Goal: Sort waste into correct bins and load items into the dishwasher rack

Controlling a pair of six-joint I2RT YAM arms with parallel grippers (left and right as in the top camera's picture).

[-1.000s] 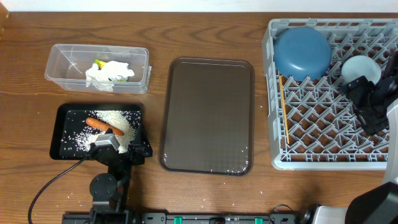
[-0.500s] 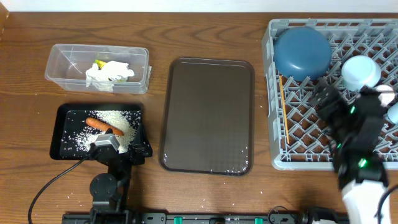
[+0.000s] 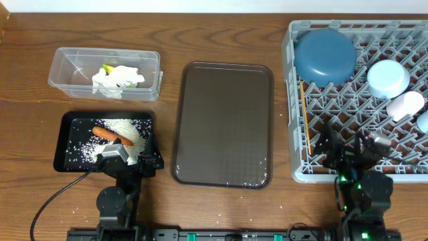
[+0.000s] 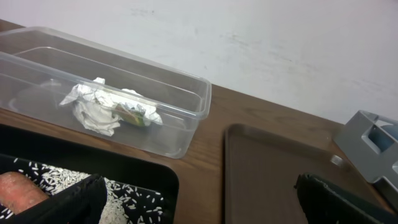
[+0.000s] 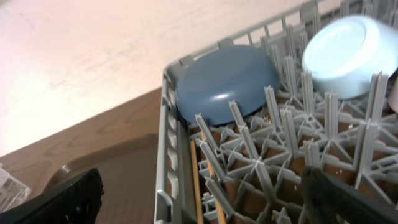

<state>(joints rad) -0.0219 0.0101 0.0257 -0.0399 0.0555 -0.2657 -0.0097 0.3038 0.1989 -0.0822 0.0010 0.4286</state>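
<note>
The grey dishwasher rack [image 3: 294, 107] stands at the right. It holds the upturned blue bowl [image 3: 326, 55], the light-blue cup [image 3: 388, 78], the white cup [image 3: 406, 105] and the chopsticks [image 3: 303, 110] along its left wall. The black tray [image 3: 70, 144] holds rice [image 3: 127, 130] and the carrot [image 3: 107, 133]. The clear tub [image 3: 67, 70] holds the wrapper and tissue [image 3: 117, 78]. My left gripper [image 3: 130, 159] is open and empty at the black tray's front right corner. My right gripper [image 3: 351, 148] is open and empty over the rack's front edge.
A large brown serving tray [image 3: 223, 124] lies between the bins and the rack, with a few rice grains near its front edge. Another pale blue item [image 3: 422, 120] shows at the rack's right edge. The left arm's cable [image 3: 50, 201] trails at the front left.
My right arm has drawn back from the rack's right side to its front edge, empty. The white cup now lies uncovered beside the light-blue cup. The left arm has not moved.
</note>
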